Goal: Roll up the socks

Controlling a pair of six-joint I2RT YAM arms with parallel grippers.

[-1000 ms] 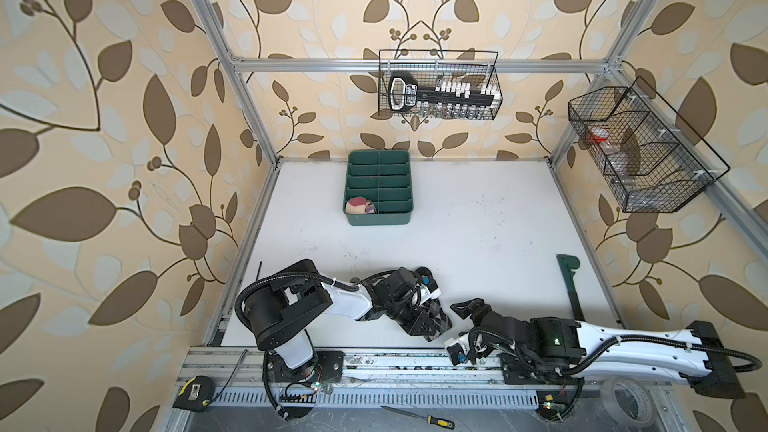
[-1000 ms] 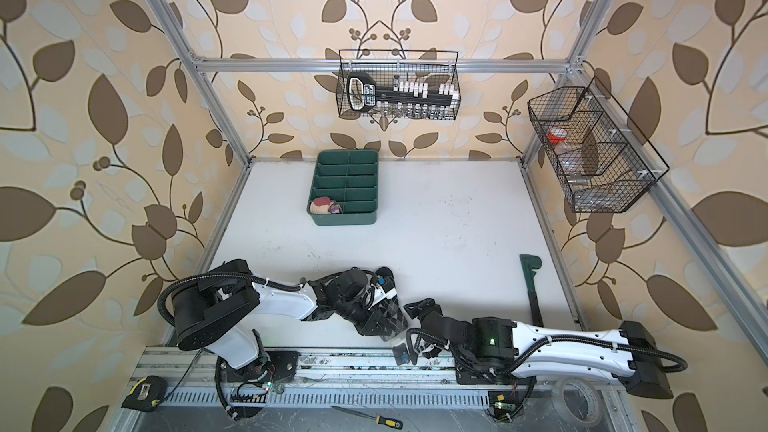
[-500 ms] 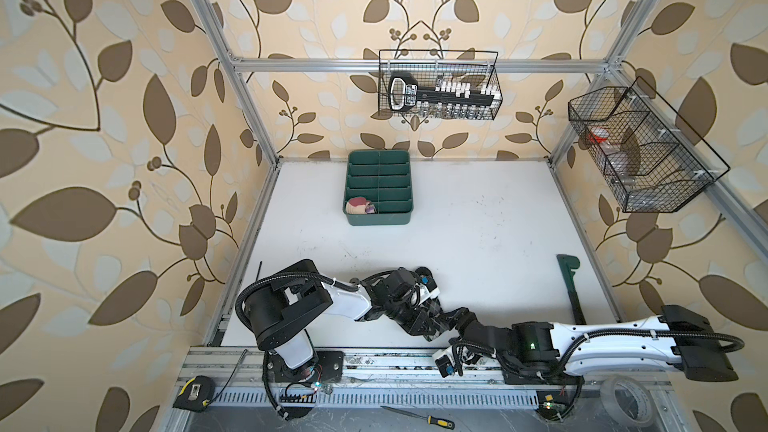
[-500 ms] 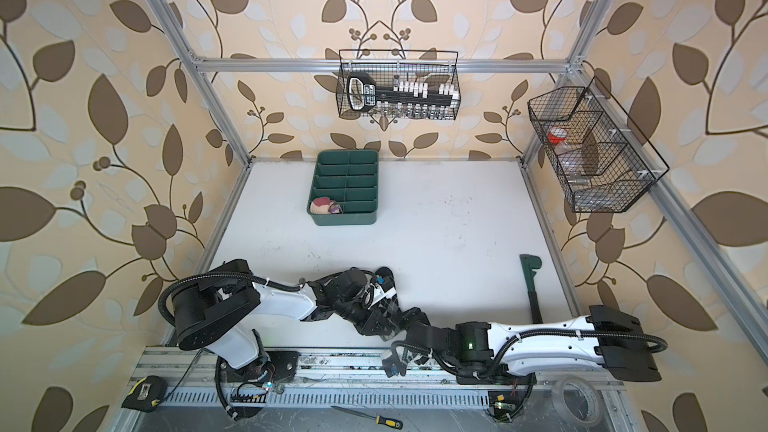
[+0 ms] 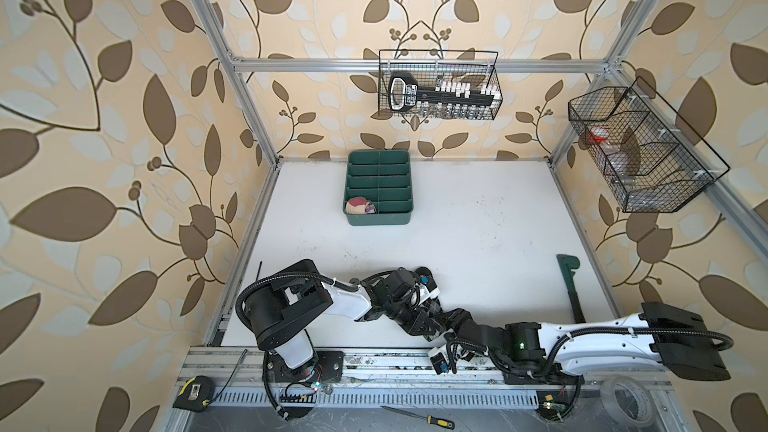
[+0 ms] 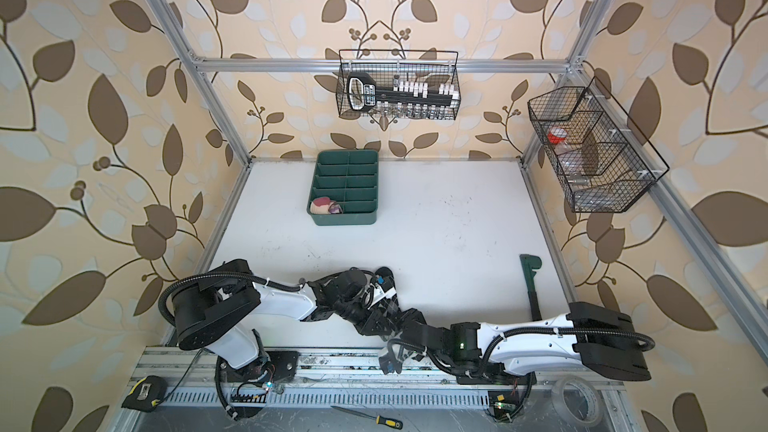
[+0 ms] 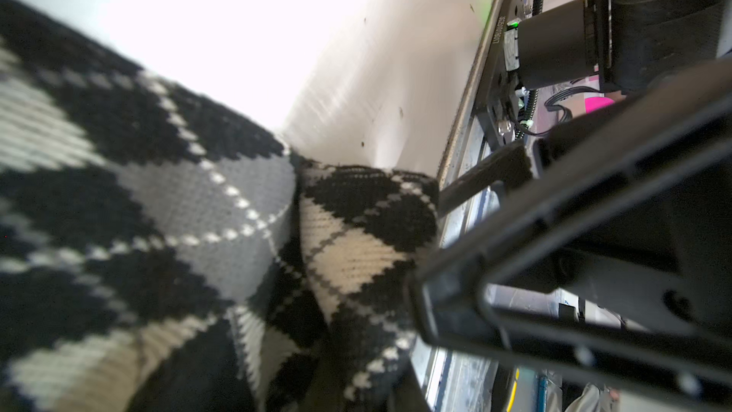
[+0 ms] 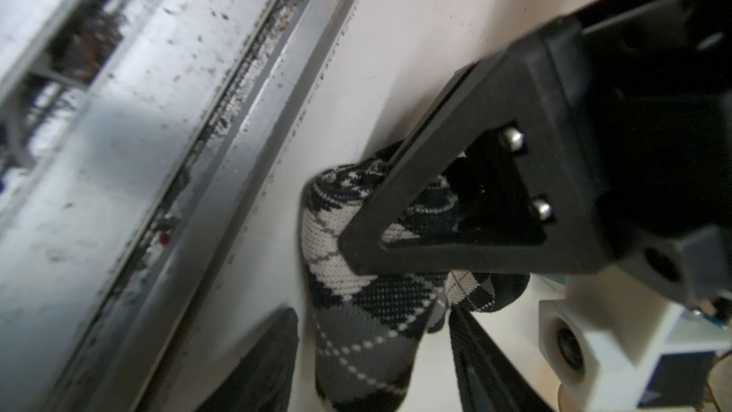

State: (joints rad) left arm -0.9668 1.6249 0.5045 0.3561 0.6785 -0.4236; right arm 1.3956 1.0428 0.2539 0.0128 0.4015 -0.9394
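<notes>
- The argyle sock [image 8: 364, 326] lies at the front edge of the counter [image 5: 478, 222], near the middle. It is bunched up between our two arms.
- Our left jaws are pressed together and pinch a fold of this sock.
- Our right jaws are spread, with one finger on each side of the sock's folded end. As far as we can see, they do not squeeze it yet.
- The beige sock [image 5: 359, 205] sits bundled up in the green tray [image 5: 378, 221] near the back edge, in its front left box. We think that one is done and this sock is the last.
- We think the step now is to grab the folded end with the right jaws, so we can roll.
- We should slide the fingers around all the layers before we squeeze, not just the top one.
- The left jaws should hold tight, or the sock may slip loose.
- The metal rail [image 8: 178, 152] runs just beside the sock, past the front edge. We should roll toward the middle of the counter, so nothing catches there.
- Both sets of jaws are very close, so we should go slowly and not bump.
</notes>
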